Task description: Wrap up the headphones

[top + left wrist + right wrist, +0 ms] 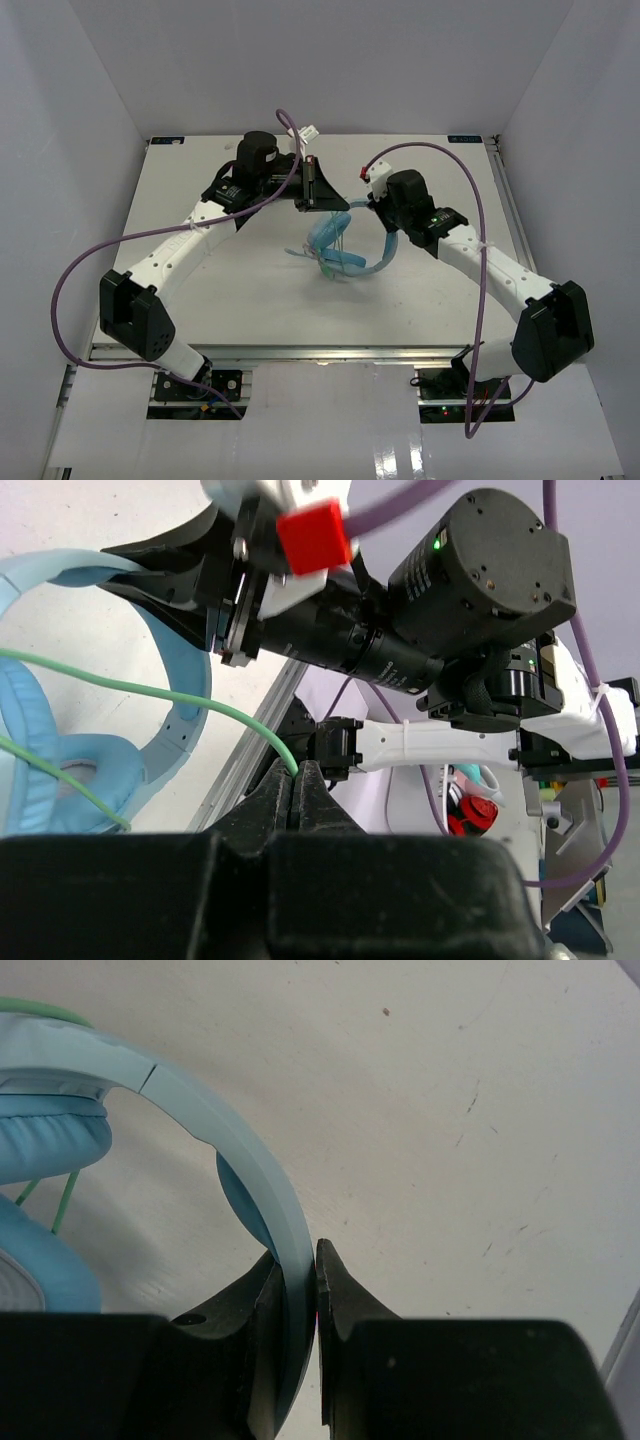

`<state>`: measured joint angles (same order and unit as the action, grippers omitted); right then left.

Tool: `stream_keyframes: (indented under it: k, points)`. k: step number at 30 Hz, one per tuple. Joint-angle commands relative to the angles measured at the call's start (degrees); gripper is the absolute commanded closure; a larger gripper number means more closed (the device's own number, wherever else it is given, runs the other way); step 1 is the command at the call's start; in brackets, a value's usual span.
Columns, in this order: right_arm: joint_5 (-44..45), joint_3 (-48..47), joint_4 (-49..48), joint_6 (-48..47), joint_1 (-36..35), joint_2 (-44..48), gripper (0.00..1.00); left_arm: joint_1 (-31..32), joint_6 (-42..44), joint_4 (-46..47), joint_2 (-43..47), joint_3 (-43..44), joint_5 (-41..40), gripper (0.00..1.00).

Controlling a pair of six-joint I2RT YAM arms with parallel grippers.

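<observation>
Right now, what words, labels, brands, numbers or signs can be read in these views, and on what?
No text can be read in any view.
Table's far edge: small dark marks near both corners, too small to read.
Headphones: no brand or label shows.
Red block, seen from the left wrist: blank face.

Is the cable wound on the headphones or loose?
Partly wound: the rest of the cable spans free air from the headphones to the left gripper, which pinches it. Number of turns: cannot tell.

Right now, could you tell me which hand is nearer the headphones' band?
Right. The right hand grips the band; the left hand pinches the cable, away from it.
</observation>
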<state>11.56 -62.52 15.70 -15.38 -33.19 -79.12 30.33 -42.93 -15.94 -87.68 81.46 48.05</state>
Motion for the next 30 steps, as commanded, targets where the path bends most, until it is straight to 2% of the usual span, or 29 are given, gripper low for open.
stream_keyframes:
  k: [1, 8, 15, 21, 30]
  points:
    - [-1.8, -4.1, -3.6, 11.5, 3.7, -1.2, 0.92, 1.7, -1.5, 2.3, 3.2, 2.3, -0.8, 1.00]
    - [-5.5, -3.7, -3.7, 20.8, 8.7, -1.8, 0.92, 3.0, -1.6, 2.2, 6.8, -1.5, -5.4, 1.00]
    - [-4.2, -3.6, -4.0, 32.7, 11.4, -4.0, 0.92, 6.7, -1.4, 5.4, 5.3, -5.4, -10.4, 1.00]
    - [-8.3, -3.9, -5.7, 36.8, 13.7, -4.7, 0.92, 9.8, -0.9, 7.2, 3.9, -7.4, -13.1, 1.00]
    - [-9.3, -2.7, -8.2, 38.4, 14.1, -3.8, 0.92, 11.7, 2.7, 7.2, 3.2, -12.6, -18.7, 1.00]
